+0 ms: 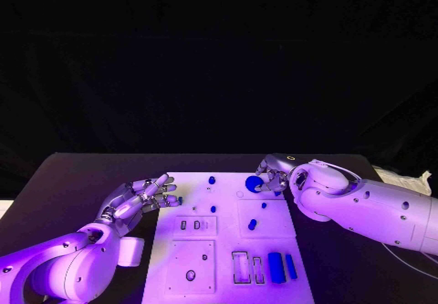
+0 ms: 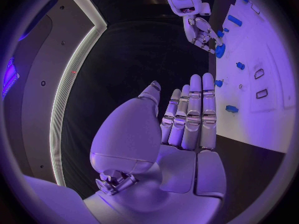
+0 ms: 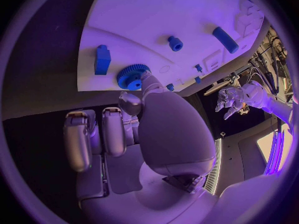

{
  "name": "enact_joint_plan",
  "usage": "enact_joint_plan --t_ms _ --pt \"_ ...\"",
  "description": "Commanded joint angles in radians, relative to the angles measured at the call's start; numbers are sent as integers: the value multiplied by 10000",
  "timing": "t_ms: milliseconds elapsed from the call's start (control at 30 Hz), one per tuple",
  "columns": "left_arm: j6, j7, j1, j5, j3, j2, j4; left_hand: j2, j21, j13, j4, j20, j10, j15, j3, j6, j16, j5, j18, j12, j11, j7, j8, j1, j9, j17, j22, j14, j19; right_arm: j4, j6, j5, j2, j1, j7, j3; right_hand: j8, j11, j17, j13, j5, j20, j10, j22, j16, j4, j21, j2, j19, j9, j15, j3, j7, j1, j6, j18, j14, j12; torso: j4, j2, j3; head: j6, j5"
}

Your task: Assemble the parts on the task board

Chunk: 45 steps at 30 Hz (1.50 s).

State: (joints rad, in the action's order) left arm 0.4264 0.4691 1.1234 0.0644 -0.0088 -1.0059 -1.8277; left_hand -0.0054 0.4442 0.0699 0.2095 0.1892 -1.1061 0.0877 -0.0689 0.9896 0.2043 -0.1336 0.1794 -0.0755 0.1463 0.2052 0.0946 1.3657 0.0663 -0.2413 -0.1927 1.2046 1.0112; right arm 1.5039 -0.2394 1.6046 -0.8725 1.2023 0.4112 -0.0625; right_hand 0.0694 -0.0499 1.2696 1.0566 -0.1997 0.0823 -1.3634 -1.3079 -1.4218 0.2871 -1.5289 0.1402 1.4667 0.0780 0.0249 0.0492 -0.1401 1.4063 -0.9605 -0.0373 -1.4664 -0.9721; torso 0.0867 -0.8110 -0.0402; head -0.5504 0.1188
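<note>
A white board (image 1: 228, 253) is lying on a black surface (image 1: 82, 183), carrying small blue parts, among them a toothed blue gear (image 3: 132, 76) and a blue bar (image 1: 276, 267). Both arms are showing white.

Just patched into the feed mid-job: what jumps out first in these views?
The right hand is at the far right part of the white task board, its fingertips on a round blue gear there. The left hand hovers beside the board's left edge, fingers apart, holding nothing. Two long blue bars lie side by side at the board's near right corner, with smaller blue parts scattered across the middle.
</note>
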Motion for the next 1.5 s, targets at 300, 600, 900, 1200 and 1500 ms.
enact_joint_plan --t_ms 300,600,900,1200,1500 --pt "-221 13 11 17 7 15 -5 12 59 -14 -71 43 33 26 -12 1 -43 31 10 45 51 75 -51 117 -11 -23 -12 -28 40 -64 223 -369 85 -12 141 -3 93 16 227 857 -103 72 -275 -1816 -146 -26 -99 -202 460 36 -16 70 21 -37 -225 182 -561 -858 -7 -8 0 -18 9" --pt "-239 -16 10 17 7 14 1 20 61 -13 -84 44 33 26 -20 2 -52 28 10 52 50 73 -58 131 -10 -33 -13 -28 37 -74 142 -197 123 -13 147 -3 141 41 369 1548 -99 57 -499 -1906 -220 -84 -135 -340 519 60 2 108 52 37 -420 202 -578 -1578 10 -7 -9 -40 29" --pt "-256 -36 10 17 7 11 3 23 62 -13 -89 44 33 25 -24 2 -55 27 11 55 49 73 -61 138 -10 -37 -13 -28 36 -100 85 22 160 -15 299 -2 184 70 518 2007 -90 39 -631 -2003 -295 -272 -173 -559 584 80 24 268 73 307 -636 224 -597 -2030 2 -11 -4 -34 21" --pt "-284 -63 10 17 7 13 7 23 62 -13 -89 44 33 25 -24 2 -55 27 11 55 49 73 -61 138 -10 -37 -13 -28 36 -96 -99 799 264 -72 388 -1 415 225 705 2568 482 -56 -864 -2165 -383 -705 -236 -875 698 199 153 869 267 884 -1313 261 -622 -2628 10 -15 -3 -54 6" --pt "-317 -89 10 17 7 13 3 34 66 -12 -114 45 35 25 -39 2 -71 27 12 68 49 74 -76 163 -9 -56 -15 -27 31 47 -270 1250 301 -114 329 0 437 277 823 2731 463 -113 -946 -2278 -439 -802 -281 -912 780 235 201 1064 324 878 -1477 288 -643 -2792 3 -14 -5 -62 4"
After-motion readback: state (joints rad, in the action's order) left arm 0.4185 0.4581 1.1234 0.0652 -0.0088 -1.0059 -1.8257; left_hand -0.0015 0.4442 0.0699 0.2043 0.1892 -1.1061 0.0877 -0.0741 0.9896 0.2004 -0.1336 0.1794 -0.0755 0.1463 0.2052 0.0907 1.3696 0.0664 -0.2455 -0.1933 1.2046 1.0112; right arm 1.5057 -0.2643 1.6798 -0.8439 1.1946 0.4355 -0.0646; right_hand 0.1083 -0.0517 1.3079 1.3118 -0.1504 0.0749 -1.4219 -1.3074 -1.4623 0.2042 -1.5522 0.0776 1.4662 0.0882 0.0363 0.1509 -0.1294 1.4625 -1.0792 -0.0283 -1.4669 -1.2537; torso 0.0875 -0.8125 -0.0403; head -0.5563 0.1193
